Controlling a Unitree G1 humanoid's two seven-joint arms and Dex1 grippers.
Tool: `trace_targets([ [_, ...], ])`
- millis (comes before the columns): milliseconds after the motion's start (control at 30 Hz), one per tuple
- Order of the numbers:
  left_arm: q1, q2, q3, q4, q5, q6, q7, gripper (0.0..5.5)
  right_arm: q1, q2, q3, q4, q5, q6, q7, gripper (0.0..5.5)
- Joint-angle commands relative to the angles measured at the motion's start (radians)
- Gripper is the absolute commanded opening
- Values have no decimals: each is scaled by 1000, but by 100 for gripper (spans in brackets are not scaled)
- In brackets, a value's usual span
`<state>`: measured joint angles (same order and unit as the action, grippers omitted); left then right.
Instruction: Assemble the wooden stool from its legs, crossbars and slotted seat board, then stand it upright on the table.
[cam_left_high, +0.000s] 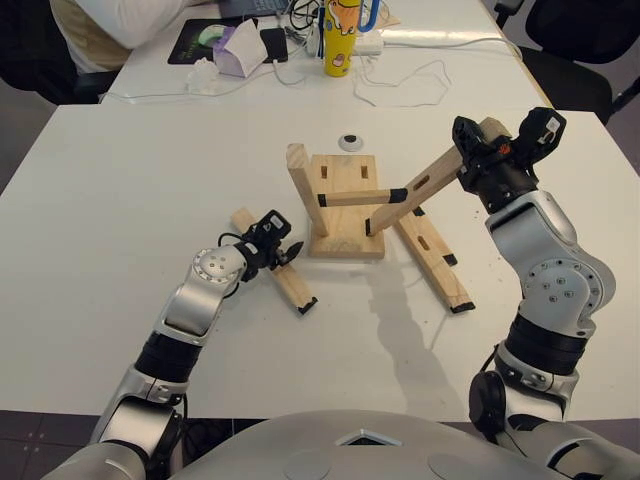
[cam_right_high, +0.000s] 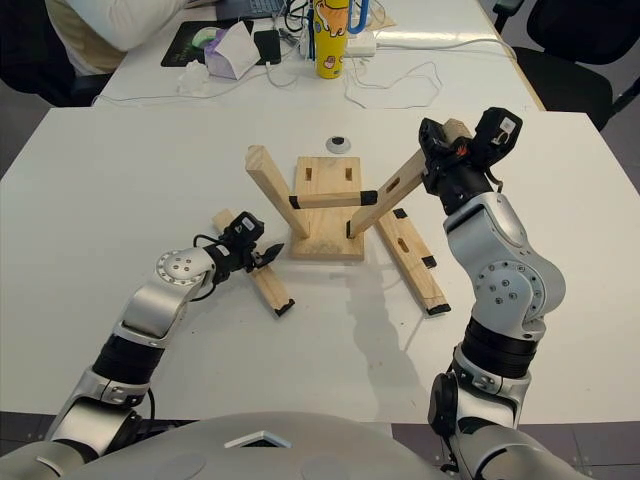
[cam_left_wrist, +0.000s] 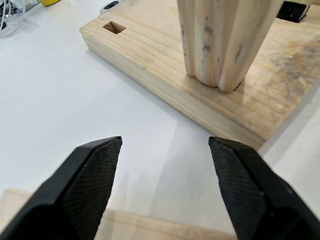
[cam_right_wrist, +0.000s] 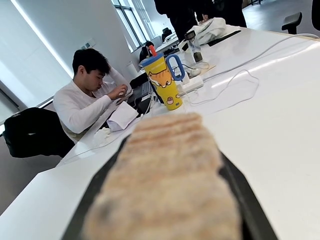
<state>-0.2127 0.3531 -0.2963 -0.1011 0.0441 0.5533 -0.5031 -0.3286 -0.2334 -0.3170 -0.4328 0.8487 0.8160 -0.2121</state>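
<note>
The seat board (cam_left_high: 345, 232) lies flat mid-table (cam_left_high: 150, 180), with an upright leg (cam_left_high: 303, 185) and a tilted leg (cam_left_high: 420, 190) set in it, joined by a crossbar (cam_left_high: 360, 197). The right claw (cam_left_high: 478, 150) is clamped on the tilted leg's top. The left claw (cam_left_high: 290, 252), its fingers apart, sits over a loose leg (cam_left_high: 292, 285) to the board's near left.

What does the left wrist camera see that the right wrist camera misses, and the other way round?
Left wrist view alone: the open left end effector, a loose wooden piece right by it, and the seat board with a leg standing on it.

Right wrist view alone: the right end effector shut on the end of the tilted leg, and cables lying farther off.

Both share the white table and probably the yellow cup, which is just a sliver in the left wrist view.
</note>
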Motion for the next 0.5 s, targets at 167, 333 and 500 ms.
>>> trace_targets([
  [167, -1, 2, -2, -28, 3, 14, -2, 323, 70, -21, 48, -10, -88, -23, 45, 99],
  [333, -6, 1, -2, -28, 3, 15, -2, 323, 131, -28, 95, -12, -164, -101, 108, 99],
  [500, -11, -1, -1, -35, 1, 16, -4, 323, 163, -20, 133, -6, -201, -147, 140, 99],
])
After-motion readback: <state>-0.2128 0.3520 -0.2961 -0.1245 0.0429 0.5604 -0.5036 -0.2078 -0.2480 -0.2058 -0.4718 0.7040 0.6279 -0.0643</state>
